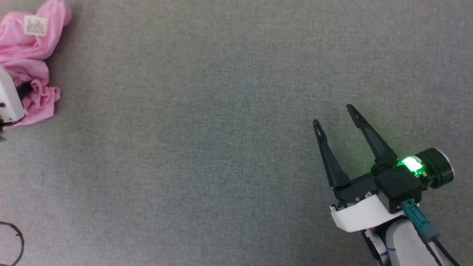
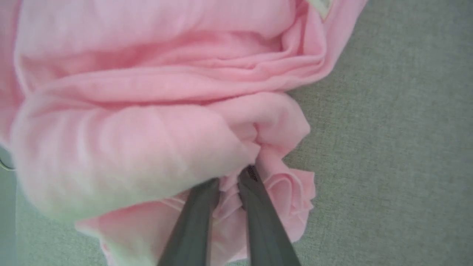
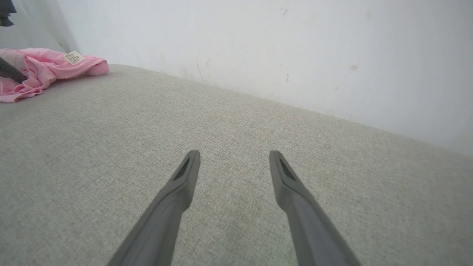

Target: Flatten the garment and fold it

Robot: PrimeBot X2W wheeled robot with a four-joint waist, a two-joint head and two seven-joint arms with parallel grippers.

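Lower right of the head view: right pincer, two long dark fingers spread wide apart, pointing up and slightly left; green light lit on the wrist. Far left edge: white left wrist casing. Left pincer pinched tight on a fold of light pink soft fabric garment.

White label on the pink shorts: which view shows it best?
Head view: the label faces the camera on the crumpled shorts. Right wrist view shows it small, far off; left wrist view clips a blurred corner.
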